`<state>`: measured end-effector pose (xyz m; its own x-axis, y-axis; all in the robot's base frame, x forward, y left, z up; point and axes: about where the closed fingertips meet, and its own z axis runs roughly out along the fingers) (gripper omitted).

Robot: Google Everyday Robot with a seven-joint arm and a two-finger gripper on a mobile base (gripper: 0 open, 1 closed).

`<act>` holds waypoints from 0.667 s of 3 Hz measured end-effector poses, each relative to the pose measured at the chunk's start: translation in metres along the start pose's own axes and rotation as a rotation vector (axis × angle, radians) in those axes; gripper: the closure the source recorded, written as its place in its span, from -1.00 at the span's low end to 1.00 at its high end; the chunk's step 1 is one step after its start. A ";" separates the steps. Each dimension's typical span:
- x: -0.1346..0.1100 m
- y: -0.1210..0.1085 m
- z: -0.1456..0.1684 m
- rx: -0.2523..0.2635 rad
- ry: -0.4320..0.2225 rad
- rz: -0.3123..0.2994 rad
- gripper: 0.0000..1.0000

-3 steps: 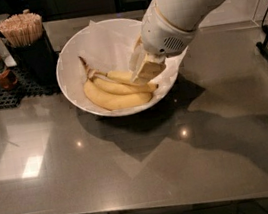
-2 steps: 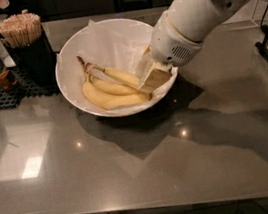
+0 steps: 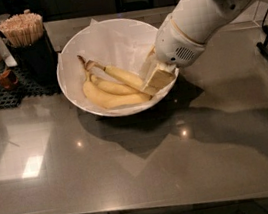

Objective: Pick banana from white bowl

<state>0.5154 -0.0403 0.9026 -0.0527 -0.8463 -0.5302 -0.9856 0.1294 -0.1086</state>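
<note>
Counter [image 3: 134, 174], end effector [image 3: 156, 80] at banana [image 3: 121, 75] in white bowl [image 3: 65, 89]

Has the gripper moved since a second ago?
Yes. The gripper has shifted slightly right and down, toward the near-right rim of the white bowl, staying inside it.

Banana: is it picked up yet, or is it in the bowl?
Not picked up yet. Done: the gripper is down inside the bowl, at the right end of the bananas. In hand: the gripper is beside the top banana; a firm hold cannot be told. Left: lifting that banana out. It lies on the paper, joined to the other two.
</note>
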 end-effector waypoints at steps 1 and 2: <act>0.000 0.000 0.000 0.000 0.000 0.000 0.16; -0.008 -0.008 -0.001 0.024 -0.005 -0.002 -0.30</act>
<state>0.5235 -0.0352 0.9081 -0.0502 -0.8437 -0.5345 -0.9815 0.1407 -0.1299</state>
